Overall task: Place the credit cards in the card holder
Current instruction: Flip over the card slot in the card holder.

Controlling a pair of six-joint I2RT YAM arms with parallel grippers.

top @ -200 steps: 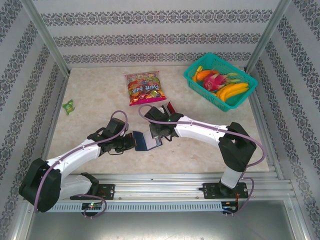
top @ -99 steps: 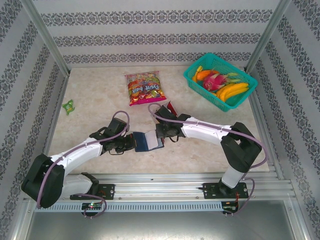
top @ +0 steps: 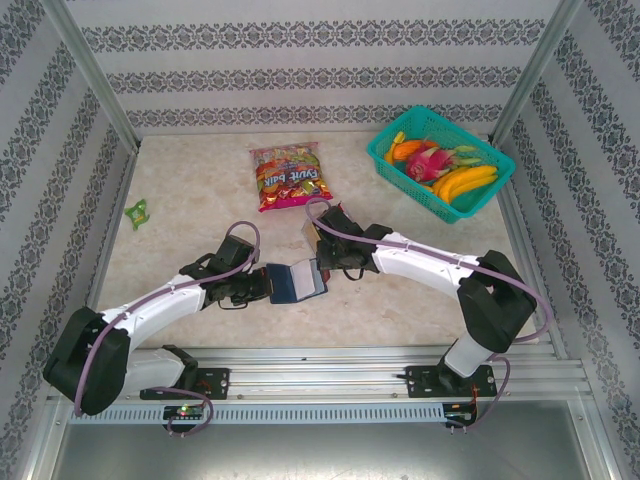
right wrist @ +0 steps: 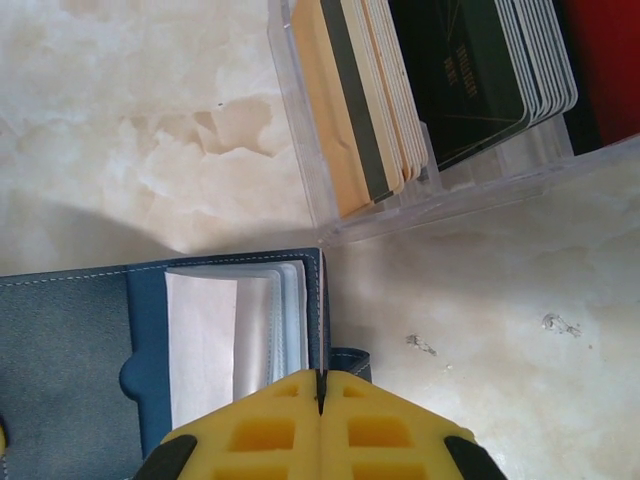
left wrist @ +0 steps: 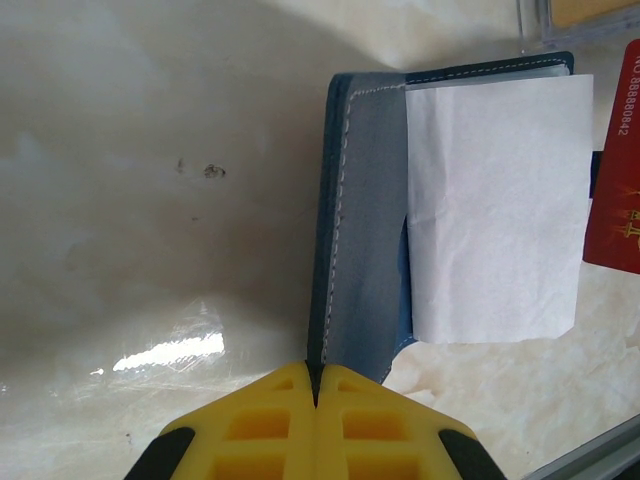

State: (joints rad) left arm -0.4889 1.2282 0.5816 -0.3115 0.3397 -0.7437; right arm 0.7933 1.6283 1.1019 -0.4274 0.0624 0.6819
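The card holder (top: 292,283), a navy bifold, lies open on the table with a white paper insert (left wrist: 495,210) in its sleeves. My left gripper (left wrist: 316,385) is shut on the holder's left cover (left wrist: 365,220). My right gripper (right wrist: 320,395) is shut on a red credit card (left wrist: 615,170), seen edge-on at the holder's right edge (right wrist: 318,300), beside the clasp tab. More credit cards (right wrist: 440,80), tan-gold, black and red, stand in a clear box (right wrist: 480,185) just beyond the holder. In the top view the grippers sit either side of it, left (top: 265,285), right (top: 322,268).
A colourful snack bag (top: 289,176) lies at the back middle. A teal basket (top: 405,190) of fruit stands at the back right. A small green scrap (top: 136,211) lies far left. Metal rails run along the table's near edge.
My right arm has swung its wrist slightly right and back at the holder's right edge. The left gripper and the holder have stayed almost where they were.
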